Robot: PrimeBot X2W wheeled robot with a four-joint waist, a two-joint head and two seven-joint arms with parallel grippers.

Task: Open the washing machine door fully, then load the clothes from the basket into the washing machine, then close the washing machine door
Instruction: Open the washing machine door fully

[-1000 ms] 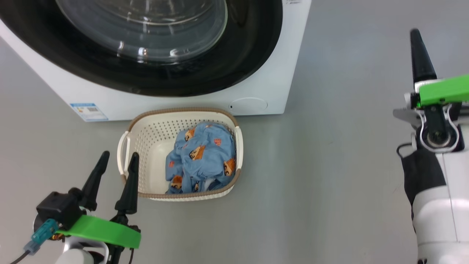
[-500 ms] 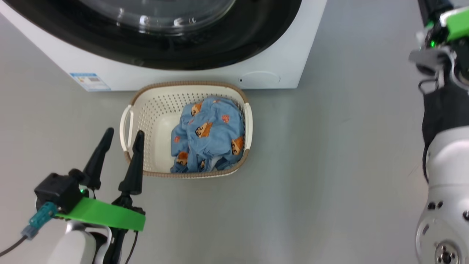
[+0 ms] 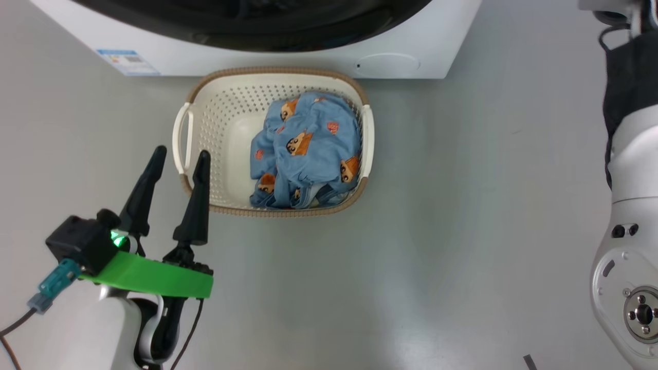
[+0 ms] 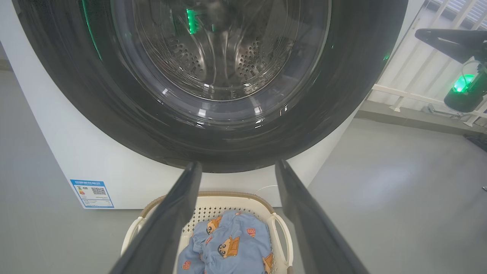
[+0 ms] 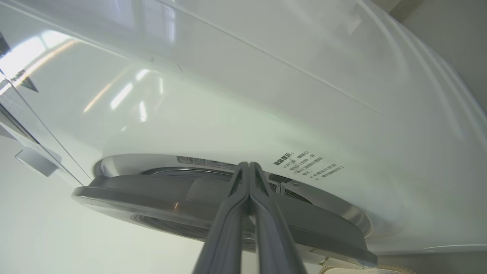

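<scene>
- The basket (image 3: 226, 108) sits on the grey floor (image 3: 462, 205), just in front of the washing machine (image 3: 288, 59).
- The clothes (image 3: 308, 149) are in the basket, bunched up on its right side. They are light blue with little orange and brown cartoon figures. The left side of the basket is bare.
- The washing machine door (image 4: 76, 99) has a wide black rim and a round glass window. Through the glass I see the shiny steel drum (image 4: 243, 64) with its little holes.
- My left gripper (image 3: 182, 151) is wide open and holds nothing. It hangs just beside the basket's left handle (image 3: 181, 136).
- My right gripper (image 5: 249, 164) is squeezed tight, finger against finger, with nothing between. Its tips are up at the edge of the door, where it meets the white front. I cannot tell if they touch it.
- Since a second ago my head has tipped down, so the whole head view slid up. Less of the door is in it now.
- The basket and clothes lie as they did.
- My left gripper is still open beside the basket.
- My right gripper has gone up past the top of the head view, where my pale right forearm (image 3: 632, 154) is now.
- A blue label (image 3: 126, 60) with a little square code sits low on the washer's front. Its words are too small to read.
- A round filter cap (image 3: 388, 62) is at the other low corner.
- Small dark writing (image 5: 304, 165) is printed by the door. I cannot read it.
</scene>
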